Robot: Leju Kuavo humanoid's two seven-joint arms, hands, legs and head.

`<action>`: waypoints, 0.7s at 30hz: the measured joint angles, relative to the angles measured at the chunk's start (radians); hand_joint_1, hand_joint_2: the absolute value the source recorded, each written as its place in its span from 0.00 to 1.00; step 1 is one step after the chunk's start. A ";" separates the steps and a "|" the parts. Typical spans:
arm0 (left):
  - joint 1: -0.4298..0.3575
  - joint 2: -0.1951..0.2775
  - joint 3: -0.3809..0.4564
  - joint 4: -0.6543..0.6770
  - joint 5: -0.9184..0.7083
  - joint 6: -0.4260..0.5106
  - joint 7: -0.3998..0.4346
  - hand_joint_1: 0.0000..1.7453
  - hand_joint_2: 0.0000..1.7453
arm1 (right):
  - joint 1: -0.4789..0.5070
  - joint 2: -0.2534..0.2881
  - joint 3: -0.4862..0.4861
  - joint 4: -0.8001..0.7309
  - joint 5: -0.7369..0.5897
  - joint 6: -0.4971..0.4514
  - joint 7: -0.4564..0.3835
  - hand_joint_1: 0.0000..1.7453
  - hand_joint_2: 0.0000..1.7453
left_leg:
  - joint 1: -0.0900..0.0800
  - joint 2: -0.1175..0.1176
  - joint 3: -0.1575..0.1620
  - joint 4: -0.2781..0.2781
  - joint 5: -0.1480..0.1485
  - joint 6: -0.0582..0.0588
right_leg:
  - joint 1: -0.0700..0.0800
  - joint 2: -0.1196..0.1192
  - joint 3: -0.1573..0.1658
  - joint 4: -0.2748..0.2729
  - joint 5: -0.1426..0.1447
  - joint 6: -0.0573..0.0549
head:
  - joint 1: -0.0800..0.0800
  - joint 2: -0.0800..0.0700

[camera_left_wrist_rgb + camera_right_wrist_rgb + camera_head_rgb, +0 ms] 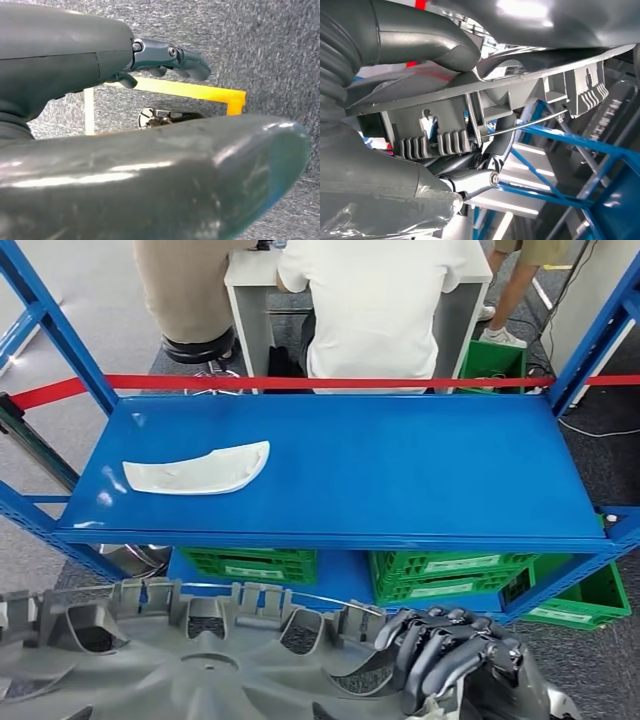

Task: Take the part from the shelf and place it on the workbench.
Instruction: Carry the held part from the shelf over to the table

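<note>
**Grey wheel cover in my right hand**

My right hand (445, 655) grips the rim of the grey wheel cover (181, 665), thumb on one face and fingers (497, 150) curled under the clips. The cover sits close in front of me, below the blue shelf (423, 470). Beyond my hand, a white curved trim piece (200, 470) lies on that shelf. My left hand (170, 55) holds nothing, fingers extended.

My dark grey right hand (445, 650) grips a matt grey plastic wheel cover with ribbed clips (189, 660). Ahead, the blue metal shelf (392, 470) carries a glossy white curved trim piece (200, 470), behind it a red tape (317, 382), below it green slatted crates (445, 575).
</note>
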 joint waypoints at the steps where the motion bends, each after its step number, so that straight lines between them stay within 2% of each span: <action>1: -0.002 0.000 0.000 0.000 0.000 0.000 0.000 0.00 0.00 | -0.001 -0.001 0.001 0.001 0.000 0.000 0.001 1.00 1.00 | -0.004 0.000 0.042 -0.070 0.022 0.007 | 0.003 0.000 -0.004 0.001 0.005 0.003 | 0.000 0.000; 2: -0.005 0.001 0.000 0.000 -0.001 0.001 0.000 0.00 0.00 | -0.003 -0.002 0.003 0.001 0.001 -0.002 0.002 1.00 1.00 | -0.007 0.000 0.074 -0.127 0.037 0.012 | 0.005 0.000 -0.007 0.002 0.009 0.008 | 0.000 0.000; 3: -0.007 0.001 0.000 0.000 -0.003 0.002 0.001 0.00 0.00 | -0.006 -0.003 0.005 0.002 0.004 -0.006 0.004 1.00 1.00 | -0.010 -0.001 0.093 -0.164 0.044 0.015 | 0.006 -0.001 -0.009 0.001 0.015 0.013 | -0.001 0.000; 6: -0.005 0.001 0.000 0.000 -0.010 0.005 0.002 0.00 0.00 | -0.012 -0.009 0.012 0.011 0.017 -0.029 0.020 1.00 1.00 | -0.013 0.000 0.091 -0.184 0.058 0.026 | 0.004 -0.003 -0.012 -0.008 0.032 0.031 | -0.001 0.000; 7: -0.004 0.000 0.000 0.000 -0.012 0.005 0.002 0.00 0.00 | -0.012 -0.012 0.014 0.017 0.022 -0.036 0.023 1.00 1.00 | -0.012 0.002 0.086 -0.186 0.067 0.032 | 0.003 -0.003 -0.018 -0.001 0.020 0.036 | 0.000 0.000; 8: -0.003 0.000 0.000 0.000 -0.014 0.005 0.000 0.00 0.00 | -0.013 -0.015 0.016 0.024 0.026 -0.042 0.025 1.00 1.00 | -0.010 0.004 0.079 -0.188 0.076 0.039 | 0.002 -0.004 -0.028 0.023 -0.008 0.041 | 0.002 0.000; 9: -0.003 0.000 0.000 0.000 -0.016 0.005 -0.001 0.00 0.00 | -0.013 -0.018 0.018 0.033 0.029 -0.048 0.025 1.00 1.00 | -0.009 0.007 0.072 -0.188 0.084 0.044 | 0.002 -0.005 -0.043 0.068 -0.052 0.044 | 0.003 0.000; 11: -0.003 0.001 0.000 0.000 -0.020 0.004 -0.002 0.00 0.00 | -0.013 -0.020 0.020 0.054 0.029 -0.053 0.020 1.00 1.00 | -0.010 0.009 0.053 -0.188 0.099 0.048 | 0.002 -0.005 -0.073 0.191 -0.139 0.050 | 0.005 0.000; 12: -0.003 0.001 -0.001 0.000 -0.020 0.004 -0.001 0.00 0.00 | -0.013 -0.020 0.020 0.064 0.027 -0.054 0.015 1.00 1.00 | -0.011 0.009 0.043 -0.187 0.106 0.048 | 0.002 -0.005 -0.078 0.236 -0.159 0.051 | 0.005 0.000; 13: -0.003 0.001 -0.001 0.000 -0.021 0.004 0.001 0.00 0.00 | -0.012 -0.020 0.020 0.073 0.026 -0.054 0.010 1.00 1.00 | -0.011 0.010 0.033 -0.186 0.114 0.047 | 0.002 -0.005 -0.067 0.251 -0.157 0.052 | 0.005 0.000; 14: -0.003 0.001 -0.001 0.000 -0.021 0.005 0.005 0.00 0.00 | -0.011 -0.020 0.021 0.080 0.025 -0.054 0.005 1.00 1.00 | -0.011 0.010 0.024 -0.186 0.121 0.045 | 0.002 -0.005 -0.038 0.229 -0.139 0.051 | 0.005 0.000; 15: -0.003 0.001 -0.002 0.000 -0.021 0.006 0.011 0.00 0.00 | -0.010 -0.020 0.021 0.084 0.026 -0.056 -0.001 1.00 1.00 | -0.011 0.010 0.017 -0.186 0.128 0.042 | 0.002 -0.006 0.008 0.173 -0.113 0.051 | 0.006 0.000; 16: -0.003 0.002 -0.002 0.000 -0.020 0.008 0.016 0.00 0.00 | -0.010 -0.020 0.021 0.087 0.030 -0.058 -0.007 1.00 1.00 | -0.011 0.009 0.010 -0.185 0.134 0.037 | 0.002 -0.006 0.060 0.100 -0.099 0.050 | 0.006 0.000; 17: -0.002 0.002 -0.002 0.000 -0.019 0.010 0.023 0.00 0.00 | -0.009 -0.020 0.020 0.088 0.036 -0.062 -0.013 1.00 1.00 | -0.012 0.009 0.006 -0.184 0.140 0.033 | 0.003 -0.005 0.106 0.034 -0.091 0.046 | 0.005 0.000; 18: -0.002 0.003 -0.002 0.000 -0.018 0.012 0.028 0.00 0.00 | -0.007 -0.020 0.019 0.088 0.043 -0.066 -0.019 1.00 1.00 | -0.013 0.009 0.004 -0.184 0.146 0.027 | 0.004 -0.004 0.134 -0.012 -0.091 0.042 | 0.005 0.000; 19: -0.002 0.004 -0.002 0.000 -0.017 0.012 0.031 0.00 0.00 | -0.004 -0.020 0.018 0.089 0.050 -0.070 -0.023 1.00 1.00 | -0.014 0.008 0.003 -0.183 0.152 0.021 | 0.006 -0.003 0.144 -0.033 -0.095 0.037 | 0.005 0.000; 21: -0.001 0.006 -0.002 0.000 -0.013 0.013 0.037 0.00 0.00 | 0.003 -0.020 0.016 0.089 0.061 -0.075 -0.028 1.00 1.00 | -0.013 0.008 0.000 -0.185 0.162 0.010 | 0.007 -0.002 0.132 -0.034 -0.085 0.020 | 0.006 0.000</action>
